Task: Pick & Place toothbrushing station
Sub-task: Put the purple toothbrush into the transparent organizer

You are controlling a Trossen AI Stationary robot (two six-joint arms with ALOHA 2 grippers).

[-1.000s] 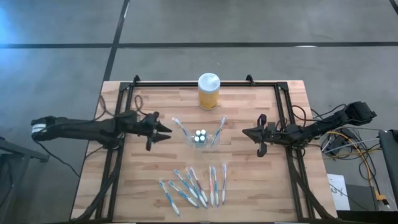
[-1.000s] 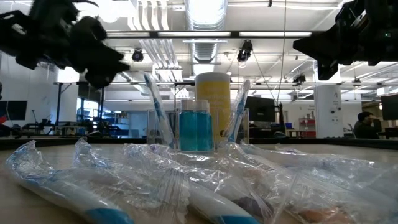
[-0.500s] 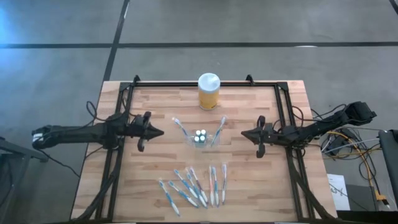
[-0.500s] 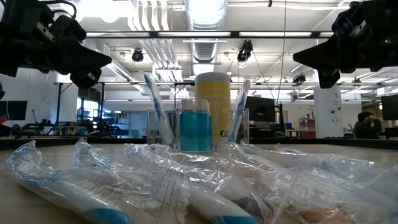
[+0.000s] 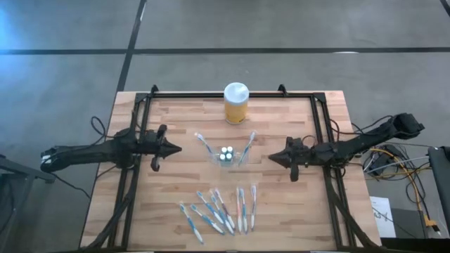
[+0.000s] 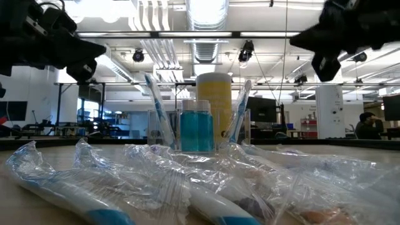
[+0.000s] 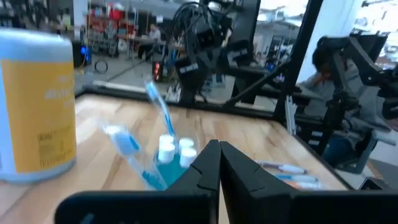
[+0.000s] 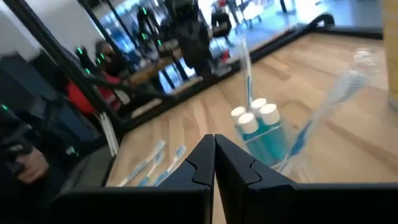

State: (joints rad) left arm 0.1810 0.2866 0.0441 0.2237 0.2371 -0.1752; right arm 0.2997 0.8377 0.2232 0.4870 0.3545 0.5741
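Left pincer (image 5: 173,148): fingers pressed together, holding nothing; hangs above the tabletop (image 5: 281,204), left of the clear holder (image 5: 226,155).
Right pincer (image 5: 273,157): fingers likewise pressed together, empty; right of the holder, apart from it.
Station: holder at tabletop centre, two toothbrushes (image 5: 204,144) leaning in it, white-capped tubes (image 5: 226,151) between them; wrapped toothbrushes (image 5: 216,209) lie near the front edge.
Procedure: spread one pincer before approach; descend on a single wrapped brush, gripping mid-handle, clear of its neighbours.
Low view only: crinkled plastic wrappers (image 6: 187,181) cover the brushes.
High view only: yellow jar (image 5: 235,103) stands behind the holder, apart.
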